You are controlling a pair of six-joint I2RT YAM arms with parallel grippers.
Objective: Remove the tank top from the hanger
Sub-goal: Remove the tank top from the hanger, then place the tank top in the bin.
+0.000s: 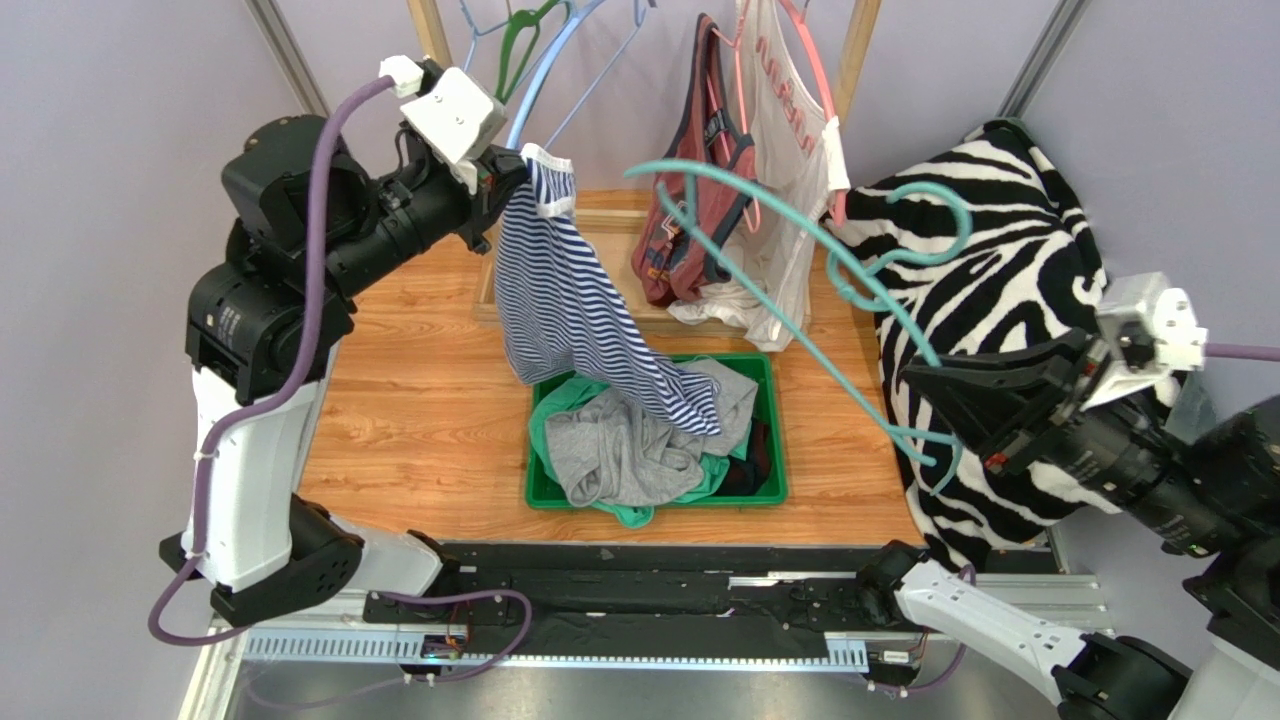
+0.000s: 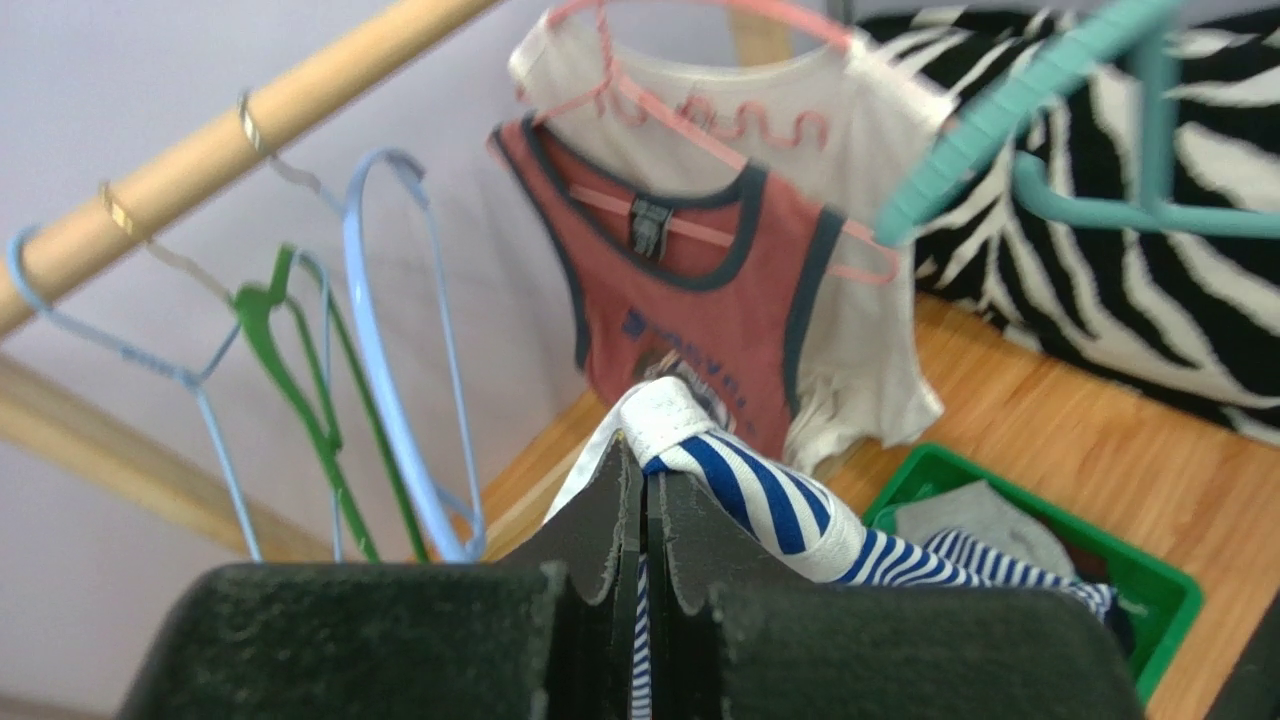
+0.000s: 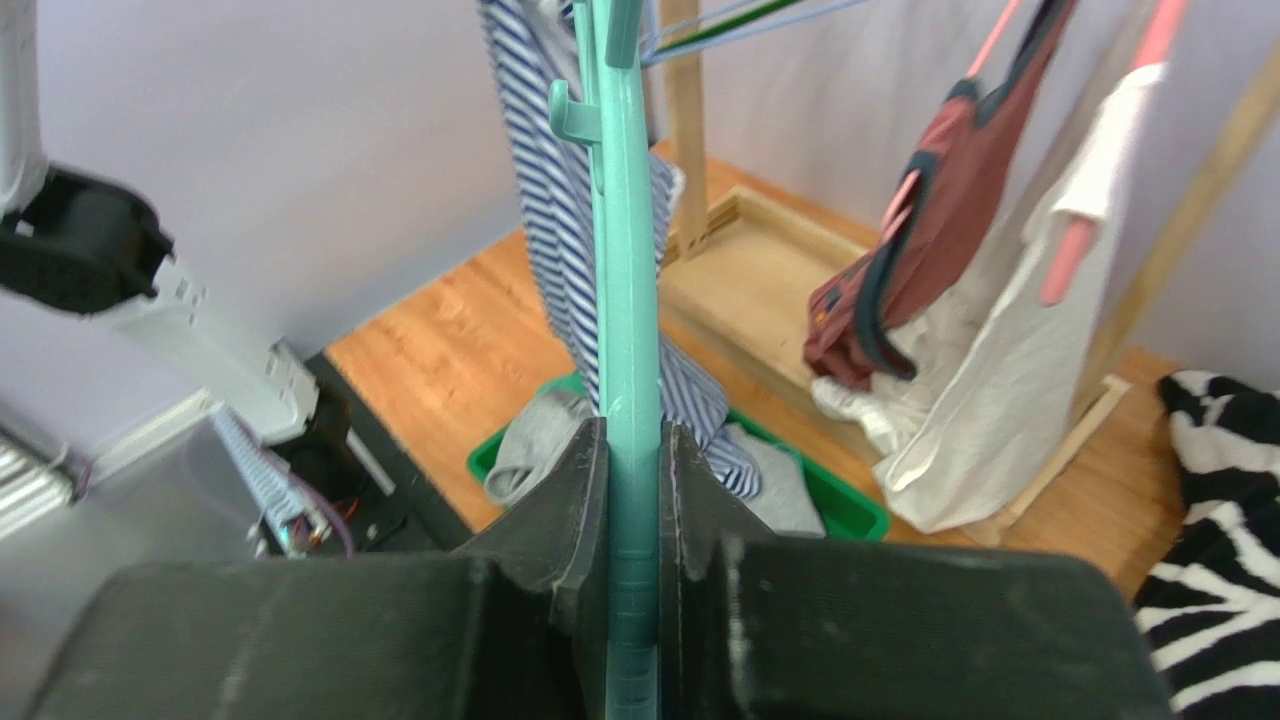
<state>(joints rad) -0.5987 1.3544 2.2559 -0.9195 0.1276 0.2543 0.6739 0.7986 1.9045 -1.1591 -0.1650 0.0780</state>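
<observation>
- Right gripper point(image 3: 631, 450) is clamped on the teal hanger point(image 3: 624, 300), whose length points up-left.
- Left gripper point(image 1: 504, 177) pinches the striped tank top point(image 1: 556, 300) by its strap; the top hangs just left of the hanger's tip, hem in the green bin point(image 1: 535, 458).

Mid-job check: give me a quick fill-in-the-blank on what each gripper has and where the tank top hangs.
1. The left gripper is shut on a strap of the blue-and-white ___ tank top.
2. The right gripper is shut on the hanger, whose colour is ___.
3. The tank top's lower end drapes into the ___ bin.
Missing words: striped; teal; green.
</observation>
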